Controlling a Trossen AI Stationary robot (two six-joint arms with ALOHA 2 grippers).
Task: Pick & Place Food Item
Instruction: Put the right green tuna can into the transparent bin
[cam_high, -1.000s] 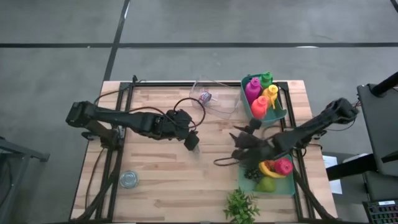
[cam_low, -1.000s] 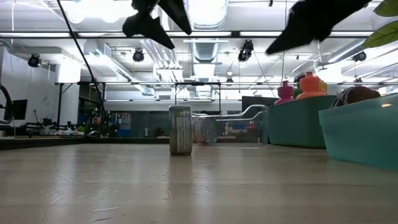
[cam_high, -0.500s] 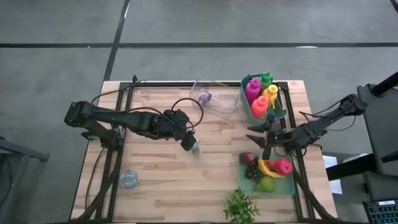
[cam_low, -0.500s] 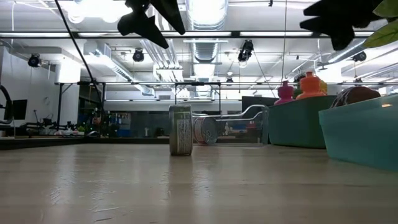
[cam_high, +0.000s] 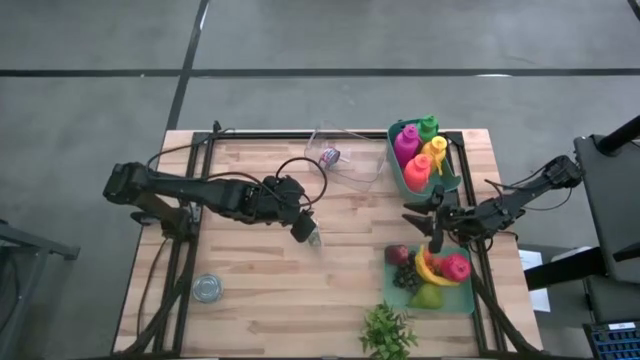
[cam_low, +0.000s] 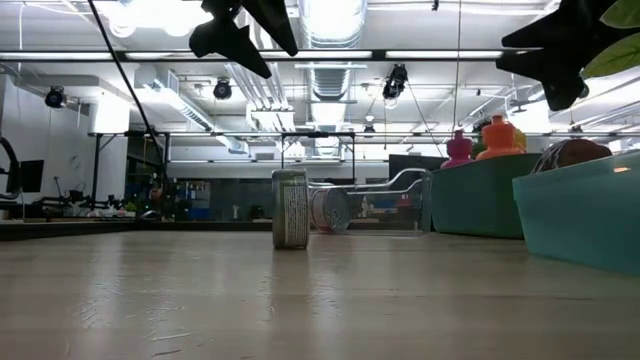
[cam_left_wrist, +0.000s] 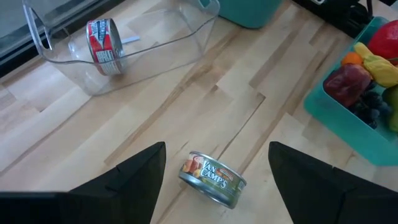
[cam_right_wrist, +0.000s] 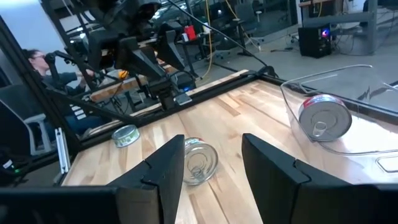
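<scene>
Your left gripper (cam_left_wrist: 214, 171) hovers spread, holding nothing, right above the small green-labelled tin can (cam_left_wrist: 213, 179) lying on its side on the pale wooden table (cam_high: 260, 300), lined up to straddle it. Your right gripper (cam_right_wrist: 211, 165) waits parted and empty by the teal plastic fruit bin (cam_high: 400, 300). Workshop beyond.

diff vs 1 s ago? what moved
The right gripper pulled back from over the fruit bin toward the table's right edge and now hangs open and empty between the two teal bins. The left gripper barely moved: it stays open above the can on its side. Can in the clear tub, flat can, bottles and fruit unchanged.
</scene>
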